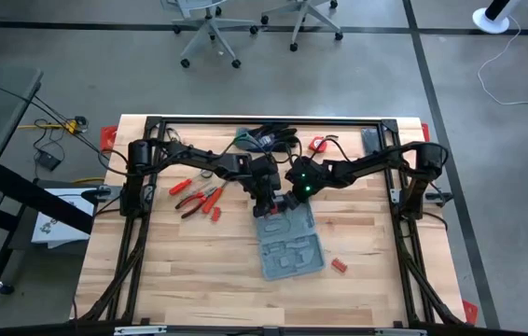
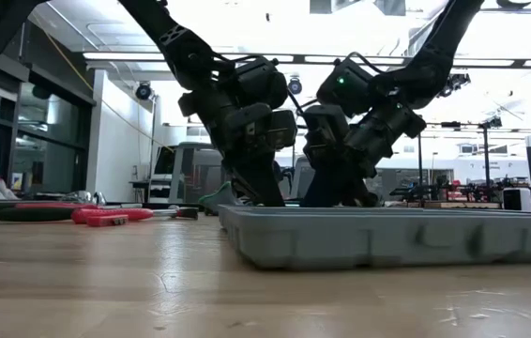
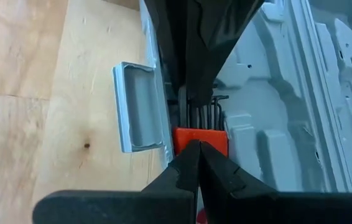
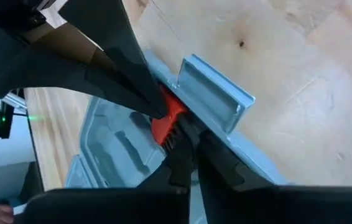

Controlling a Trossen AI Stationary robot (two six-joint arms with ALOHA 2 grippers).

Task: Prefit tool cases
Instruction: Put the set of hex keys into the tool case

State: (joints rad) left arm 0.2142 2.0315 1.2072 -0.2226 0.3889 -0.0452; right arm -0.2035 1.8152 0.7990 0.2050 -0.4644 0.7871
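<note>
The grey-blue tool case (image 1: 289, 245) lies open on the tabletop (image 1: 180, 271), and both arms meet at its far end, seating an orange-holdered key set (image 3: 199, 138) into a recess. The left gripper (image 3: 197, 149) and right gripper (image 4: 191, 144) are each pressed together against that set; the next move likely calls for pushing it flush, then backing away

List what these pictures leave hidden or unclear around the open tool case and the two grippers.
- High view: both grippers meet over the tool case; the arms hide the red-holdered tool beneath.
- Left wrist view: the left gripper, shut, covers a small part of the red holder.
- Right wrist view: the right gripper is shut at that holder; actual grip unclear.
- Low view: the case wall hides its recesses.
</note>
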